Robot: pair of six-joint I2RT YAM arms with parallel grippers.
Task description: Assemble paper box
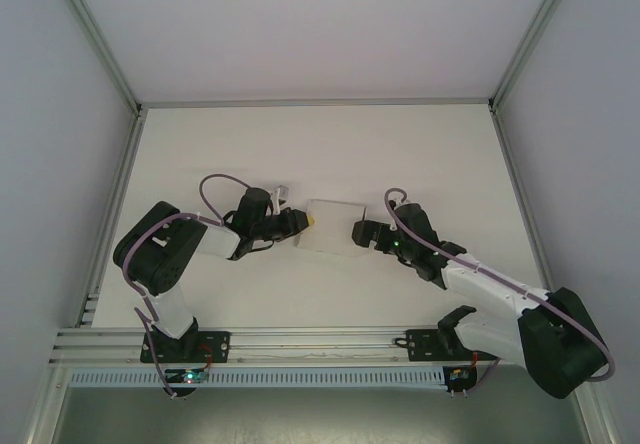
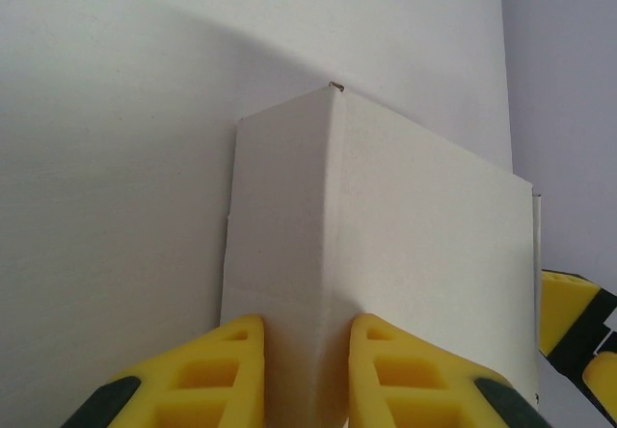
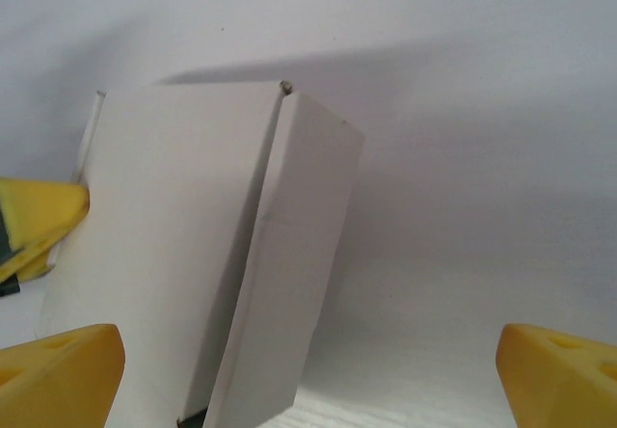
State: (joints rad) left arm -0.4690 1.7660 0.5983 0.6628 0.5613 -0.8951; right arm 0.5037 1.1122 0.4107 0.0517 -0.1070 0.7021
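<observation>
Gripping the paper box (image 1: pixel 330 226) at its left end, the left gripper (image 1: pixel 302 223) is closed on a folded corner of the card. The left wrist view shows 1 of its yellow fingers (image 2: pixel 227 370) on each side of the crease, both against the card.

Location: the box lies at about the centre of the surface (image 1: pixel 220 144), well apart from every edge.

Left arm (image 1: pixel 165 259): it rises from its base at the near edge, with the elbow folded out toward the left edge. The forearm runs level toward the centre.

Right arm (image 1: pixel 500 299): it rises from its base at the near edge, with the elbow out toward the right edge. The forearm is angled in toward the box's right end.

Right gripper (image 1: pixel 356 232): the jaws stand wide open. The box's end is just ahead of them and nearer 1 finger than the other. Contact cannot be told.

Box condition, from the right wrist view: 1 long side panel stands slightly apart from the adjoining face, with a thin dark gap along the seam.
</observation>
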